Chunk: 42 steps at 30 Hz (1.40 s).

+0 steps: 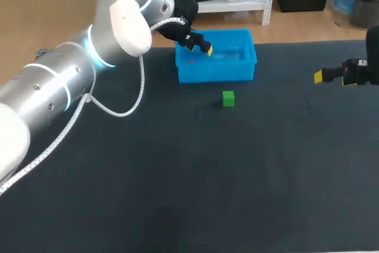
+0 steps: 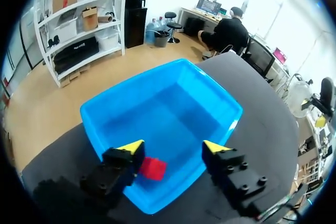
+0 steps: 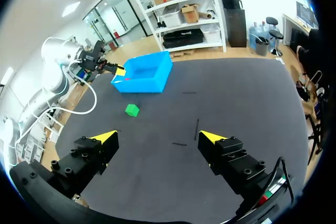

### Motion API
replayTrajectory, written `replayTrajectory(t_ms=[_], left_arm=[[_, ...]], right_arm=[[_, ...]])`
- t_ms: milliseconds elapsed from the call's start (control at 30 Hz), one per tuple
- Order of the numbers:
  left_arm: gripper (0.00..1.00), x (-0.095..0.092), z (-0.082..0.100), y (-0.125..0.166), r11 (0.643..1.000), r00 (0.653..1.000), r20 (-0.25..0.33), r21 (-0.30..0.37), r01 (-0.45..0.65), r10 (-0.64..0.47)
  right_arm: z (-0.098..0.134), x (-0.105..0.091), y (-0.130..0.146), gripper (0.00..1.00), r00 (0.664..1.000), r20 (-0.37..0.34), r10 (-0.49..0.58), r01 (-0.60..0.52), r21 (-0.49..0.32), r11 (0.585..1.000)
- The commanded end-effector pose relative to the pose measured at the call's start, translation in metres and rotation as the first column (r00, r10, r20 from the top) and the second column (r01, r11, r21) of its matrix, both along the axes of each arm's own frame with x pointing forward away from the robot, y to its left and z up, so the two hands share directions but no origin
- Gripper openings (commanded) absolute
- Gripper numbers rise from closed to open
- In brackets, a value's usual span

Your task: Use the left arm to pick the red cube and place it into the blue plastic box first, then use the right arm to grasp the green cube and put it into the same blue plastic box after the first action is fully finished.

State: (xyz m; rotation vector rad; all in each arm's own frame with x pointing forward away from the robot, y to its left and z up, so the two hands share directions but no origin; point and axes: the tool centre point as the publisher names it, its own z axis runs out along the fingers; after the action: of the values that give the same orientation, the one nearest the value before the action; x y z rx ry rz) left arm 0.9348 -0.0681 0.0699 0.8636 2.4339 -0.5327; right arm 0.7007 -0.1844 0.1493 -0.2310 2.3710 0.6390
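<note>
The red cube (image 2: 152, 168) lies inside the blue plastic box (image 2: 173, 82), close to the box's near wall. My left gripper (image 2: 174, 147) hangs over that end of the box, open, and the cube sits just inside one fingertip with neither finger holding it. In the head view the left gripper (image 1: 198, 45) is above the box (image 1: 237, 69), and the red cube (image 1: 190, 60) shows faintly inside it. The green cube (image 1: 228, 98) rests on the dark table in front of the box. My right gripper (image 1: 331, 78) stands open and empty at the table's right side, far from the green cube (image 3: 132, 110).
The dark table mat (image 1: 189, 176) spreads wide in front of the box and the green cube. A white cable (image 1: 127, 111) hangs from my left arm over the table's left part. The table's back edge runs just behind the box.
</note>
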Motion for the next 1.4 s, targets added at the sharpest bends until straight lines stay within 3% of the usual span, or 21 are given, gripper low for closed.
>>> replayTrajectory(t_ms=[33, 300, 467, 800, 1133, 1400], left_arm=[[0.98, 0.004, 0.009, -0.002, 1.0, 1.0, -0.013, 0.022, 0.01, -0.01], [1.0, -0.001, 0.038, 0.008, 1.0, 1.0, 0.027, 0.013, 0.01, -0.01], [1.0, -0.016, 0.059, 0.028, 1.0, 0.999, 0.046, 0.004, -0.008, 0.008], [1.0, -0.069, 0.086, 0.091, 0.997, 0.995, 0.064, -0.006, -0.077, 0.077], [1.0, -0.135, 0.09, 0.151, 0.99, 0.988, 0.058, -0.011, -0.143, 0.143], [1.0, -0.175, 0.09, 0.18, 0.984, 0.982, 0.064, -0.022, -0.178, 0.179]], right_arm=[[0.0, 0.0, -0.001, 1.0, 1.0, -0.001, 0.002, -0.002, 0.0, 1.0], [0.0, 0.0, -0.001, 1.0, 1.0, -0.001, 0.002, -0.002, 0.0, 1.0], [0.0, 0.0, -0.001, 1.0, 1.0, -0.001, 0.002, -0.002, 0.0, 1.0], [0.0, 0.0, -0.001, 1.0, 1.0, -0.001, 0.002, -0.002, 0.0, 1.0], [0.0, 0.0, -0.001, 1.0, 1.0, -0.001, 0.002, -0.002, 0.0, 1.0], [0.0, 0.0, -0.001, 1.0, 1.0, -0.001, 0.002, -0.002, 0.0, 1.0]])
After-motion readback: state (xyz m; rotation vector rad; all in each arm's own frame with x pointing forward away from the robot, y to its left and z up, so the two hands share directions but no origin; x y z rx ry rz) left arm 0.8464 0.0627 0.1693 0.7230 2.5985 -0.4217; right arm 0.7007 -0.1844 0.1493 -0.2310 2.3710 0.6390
